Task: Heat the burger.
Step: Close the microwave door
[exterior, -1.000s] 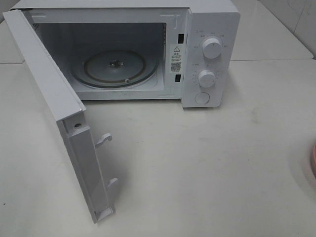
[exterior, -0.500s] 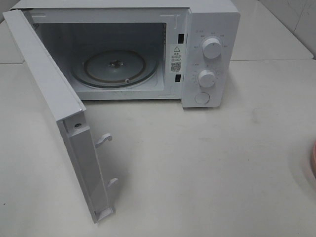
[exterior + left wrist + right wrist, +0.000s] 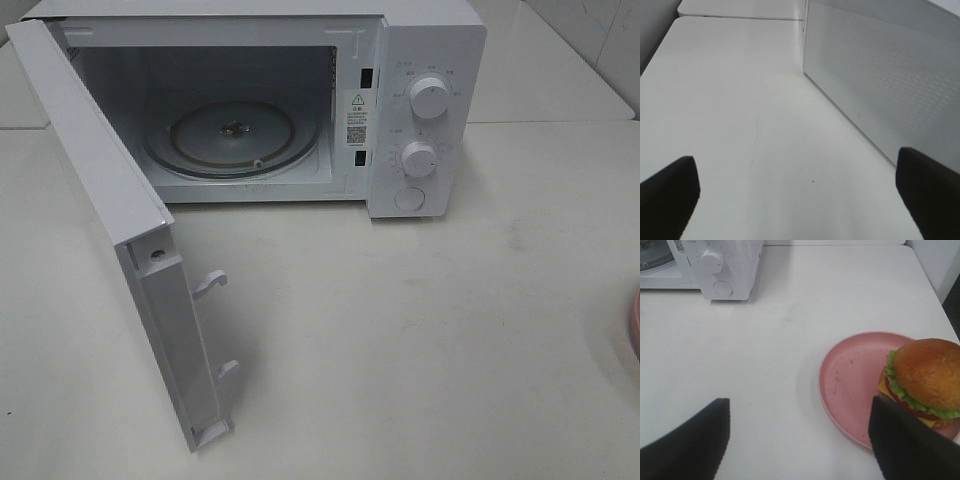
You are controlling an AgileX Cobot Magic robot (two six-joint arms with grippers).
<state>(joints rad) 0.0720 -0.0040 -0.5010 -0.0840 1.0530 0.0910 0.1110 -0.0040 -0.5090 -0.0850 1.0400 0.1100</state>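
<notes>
The burger, with its glossy brown bun, green lettuce, tomato and cheese, sits on the right side of a round pink plate in the right wrist view. My right gripper is open above the white table, short of the plate, and holds nothing. One of its dark fingers overlaps the plate's near rim in that view. My left gripper is open and empty over bare table, beside the microwave door's perforated outer face. Neither gripper shows in the high view, and the burger is outside that view too.
The white microwave stands at the back with its door swung wide toward the front left. Its glass turntable carries nothing. Only a sliver of the pink plate shows at the right edge. The microwave's knobs show in the right wrist view.
</notes>
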